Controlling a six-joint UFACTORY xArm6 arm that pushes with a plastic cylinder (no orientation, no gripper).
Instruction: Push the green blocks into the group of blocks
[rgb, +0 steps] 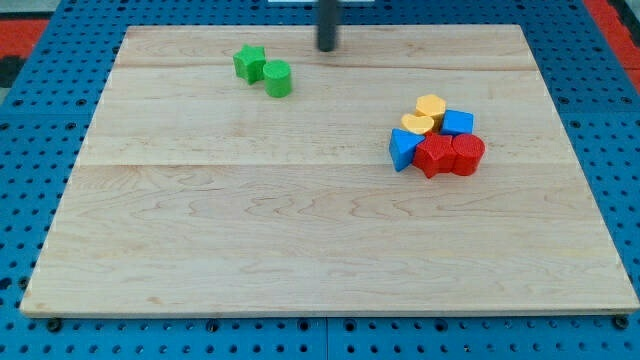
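Green star block (249, 63) and green cylinder (278, 78) sat touching, just left of and below my tip (327, 48), a bare rod w/ no jaws, holding nothing. Yellow, blue & red group (437, 138) lay well right of the tip, lower down.

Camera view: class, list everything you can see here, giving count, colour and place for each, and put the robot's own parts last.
Green star block: one, green, upper left of board, touching the green cylinder.
Green cylinder block: one, green, just right of and below the star.
Yellow blocks: two, yellow, top of the group at the view's right; shapes unclear.
Blue blocks: two, blue, one at the group's right, one triangular at its left.
Red blocks: two, red, bottom of the group.
Board: one, pale wood, on blue pegboard.
My tip: one, dark rod, top centre, right of the green blocks, apart from them.
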